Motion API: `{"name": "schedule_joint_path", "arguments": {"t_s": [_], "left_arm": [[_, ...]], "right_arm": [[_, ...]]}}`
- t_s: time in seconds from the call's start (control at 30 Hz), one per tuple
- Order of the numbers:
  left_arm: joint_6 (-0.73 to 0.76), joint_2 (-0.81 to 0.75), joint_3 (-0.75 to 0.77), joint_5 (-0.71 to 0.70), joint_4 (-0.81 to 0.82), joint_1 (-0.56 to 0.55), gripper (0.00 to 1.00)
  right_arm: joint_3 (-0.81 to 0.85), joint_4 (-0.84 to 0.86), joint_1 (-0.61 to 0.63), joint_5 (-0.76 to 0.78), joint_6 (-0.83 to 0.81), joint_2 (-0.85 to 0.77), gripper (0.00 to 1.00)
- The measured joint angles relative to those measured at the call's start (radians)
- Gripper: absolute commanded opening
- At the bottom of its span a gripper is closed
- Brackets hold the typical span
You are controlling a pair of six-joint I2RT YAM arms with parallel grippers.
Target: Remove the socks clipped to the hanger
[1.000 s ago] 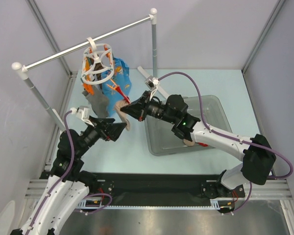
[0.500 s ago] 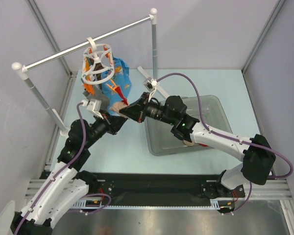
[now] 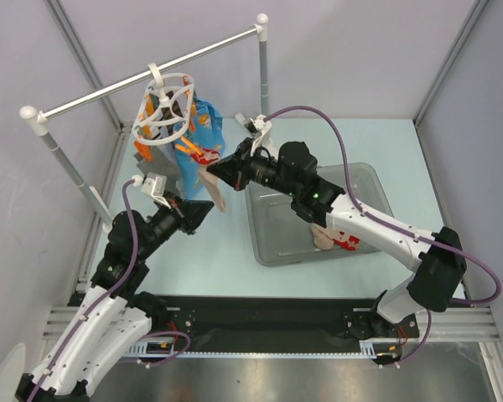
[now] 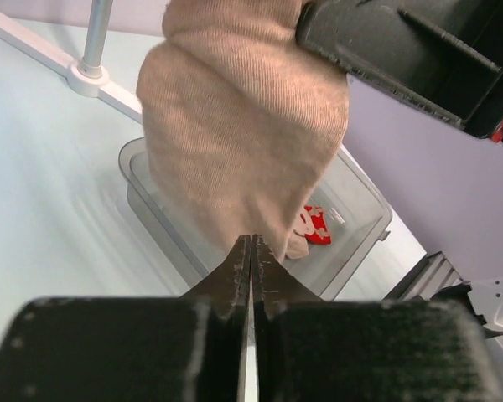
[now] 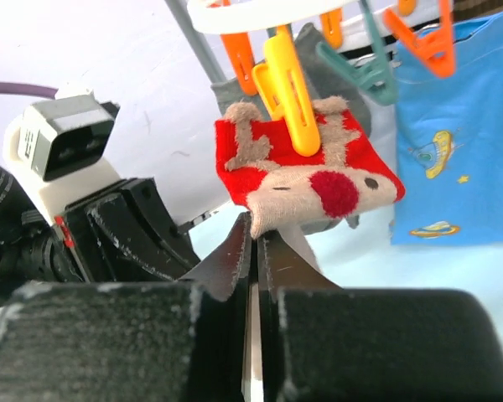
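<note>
over a pale table (image 3: 226,251), right gripper (image 5: 253,219) clamped the red sock (image 5: 243,167) at its hem, soft and light we judged; left gripper (image 4: 251,239) stood shut.

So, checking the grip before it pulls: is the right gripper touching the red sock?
Touching. The right wrist view shows the right gripper shut on the lower edge of the red sock.

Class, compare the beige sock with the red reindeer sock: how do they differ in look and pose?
The beige sock is plain ribbed knit; the red reindeer sock is fluffy, with a face and red nose. The beige sock hangs long; the red reindeer sock looks short and squarish under a yellow clip. Both are small, soft and hanging.
</note>
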Motion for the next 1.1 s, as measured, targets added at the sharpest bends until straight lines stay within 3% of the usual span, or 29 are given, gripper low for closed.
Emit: {"name": "schedule_joint_path", "arguments": {"t_s": [0.03,0.13,0.23,0.33,0.6,0.67,0.7,0.73,0.77,0.8,0.83,0.87,0.9,1.0,1.1], "left_arm": [[0.003,0.001,0.0,-0.003,-0.005,0.0,0.32],[0.013,0.002,0.0,-0.019,-0.025,-0.001,0.71],[0.006,-0.005,0.0,-0.033,-0.031,-0.001,0.84],[0.007,-0.02,0.0,-0.042,-0.027,-0.001,0.91],[0.007,0.044,0.008,-0.059,0.027,-0.001,0.96],[0.006,0.072,0.008,-0.071,0.034,-0.003,0.81],[0.004,0.087,0.008,-0.077,0.039,-0.003,0.68],[0.002,0.098,0.008,-0.081,0.045,-0.005,0.35],[0.002,0.104,0.008,-0.086,0.05,-0.006,0.2],[0.005,0.105,0.009,-0.088,0.055,-0.007,0.07],[0.006,0.105,0.012,-0.09,0.055,-0.01,0.0],[0.011,0.103,0.019,-0.096,0.052,-0.014,0.0],[0.019,0.1,0.027,-0.101,0.041,-0.021,0.0],[0.029,0.077,0.037,-0.127,0.009,-0.035,0.0],[0.036,0.043,0.037,-0.143,-0.023,-0.04,0.0]], "right_arm": [[0.003,-0.002,-0.003,0.0,-0.004,0.001,0.0],[0.003,-0.011,-0.003,-0.001,-0.01,0.004,0.0],[0.003,-0.018,-0.001,-0.007,-0.009,0.008,0.0],[0.0,-0.007,0.004,-0.009,0.001,0.008,0.0],[-0.05,0.058,0.027,-0.031,0.075,0.008,0.0],[-0.058,0.072,0.033,-0.034,0.092,0.008,0.0],[-0.062,0.08,0.035,-0.035,0.102,0.008,0.0],[-0.066,0.087,0.036,-0.035,0.107,0.008,0.0],[-0.069,0.096,0.037,-0.038,0.113,0.008,0.0],[-0.072,0.1,0.037,-0.041,0.116,0.008,0.07],[-0.074,0.099,0.037,-0.042,0.119,0.008,0.14],[-0.074,0.094,0.037,-0.041,0.118,0.008,0.2],[-0.072,0.087,0.038,-0.04,0.114,0.008,0.38],[-0.038,0.025,0.039,-0.024,0.074,0.015,0.62],[0.041,-0.051,0.048,0.018,0.01,0.039,0.64]]}}
